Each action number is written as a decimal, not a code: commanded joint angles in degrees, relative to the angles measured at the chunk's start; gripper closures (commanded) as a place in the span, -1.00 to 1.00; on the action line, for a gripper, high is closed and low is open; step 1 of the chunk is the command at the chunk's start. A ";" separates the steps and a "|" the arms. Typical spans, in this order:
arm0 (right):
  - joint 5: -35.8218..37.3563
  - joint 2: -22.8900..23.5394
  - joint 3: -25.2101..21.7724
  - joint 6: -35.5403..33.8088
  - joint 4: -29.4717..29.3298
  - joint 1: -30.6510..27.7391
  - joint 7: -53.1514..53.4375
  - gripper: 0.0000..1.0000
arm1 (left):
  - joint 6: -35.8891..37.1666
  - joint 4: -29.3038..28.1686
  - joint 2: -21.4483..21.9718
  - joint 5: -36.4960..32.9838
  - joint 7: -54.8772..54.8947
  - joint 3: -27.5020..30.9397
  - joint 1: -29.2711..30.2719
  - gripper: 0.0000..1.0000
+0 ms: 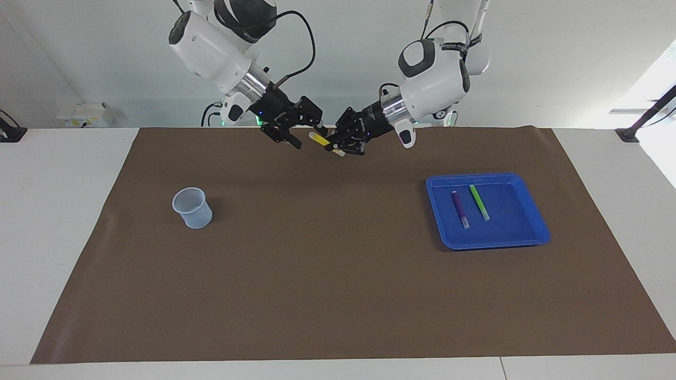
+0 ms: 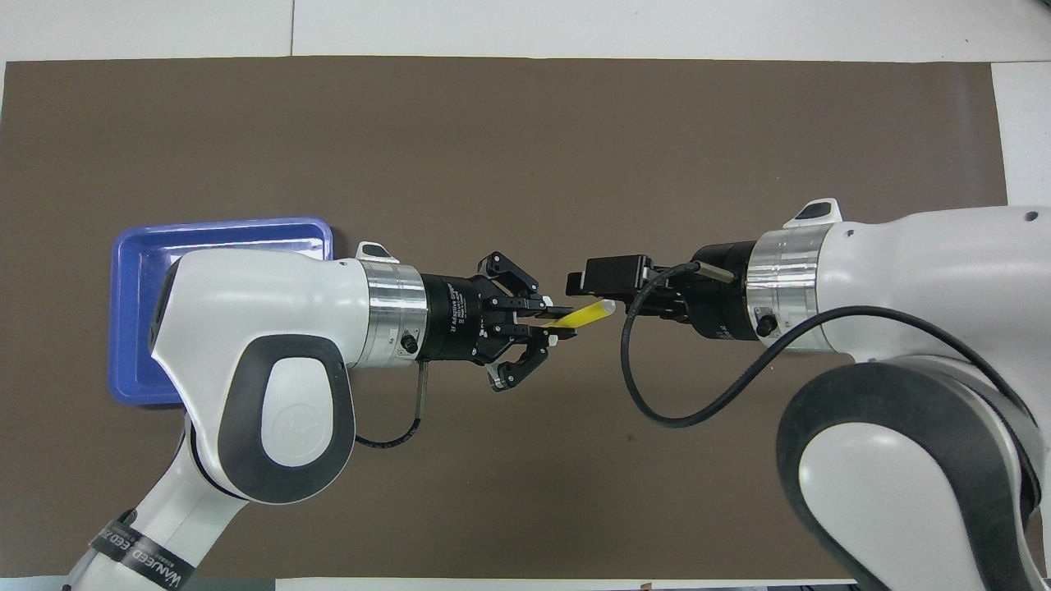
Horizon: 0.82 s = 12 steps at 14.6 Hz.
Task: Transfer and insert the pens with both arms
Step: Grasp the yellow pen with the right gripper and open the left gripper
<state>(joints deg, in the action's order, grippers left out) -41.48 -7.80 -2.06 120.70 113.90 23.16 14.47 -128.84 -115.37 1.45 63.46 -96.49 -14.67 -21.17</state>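
Cup (image 1: 193, 207), left of centre in the facing frame: nothing visible in it, so zero pens inserted by my read. Blue tray (image 1: 496, 244), right of centre: purple pen (image 1: 460, 208) and green pen (image 1: 479, 202) lie side by side in it, untouched. Top centre, up in the air over the mat: left gripper (image 1: 335, 145) is clamped on the yellow pen (image 1: 319, 139), pale tip pointing at the right gripper (image 1: 309, 136), whose fingers are spread around that tip, not closed on it. Handover of pen one in progress. Left to do: take, insert, then two more.
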 commanded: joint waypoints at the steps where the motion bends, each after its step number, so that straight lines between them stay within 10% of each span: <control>1: -0.62 -0.82 -0.05 1.21 1.07 0.57 0.12 -0.57 | -3.34 -2.49 2.24 1.85 -0.72 0.52 -1.59 1.00; 7: -0.53 -0.90 -0.05 0.51 1.15 0.40 -0.23 -0.08 | -4.31 -2.84 2.24 2.46 -0.98 0.52 -1.77 1.00; 12: -0.53 -1.08 -0.05 -0.46 1.68 0.22 -0.32 1.00 | -4.49 -2.84 2.16 2.46 -1.07 0.52 -1.77 1.00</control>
<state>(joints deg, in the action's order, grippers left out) -41.22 -7.80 -2.30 120.78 114.23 23.61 14.47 -131.94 -116.04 1.64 64.50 -96.93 -14.50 -22.09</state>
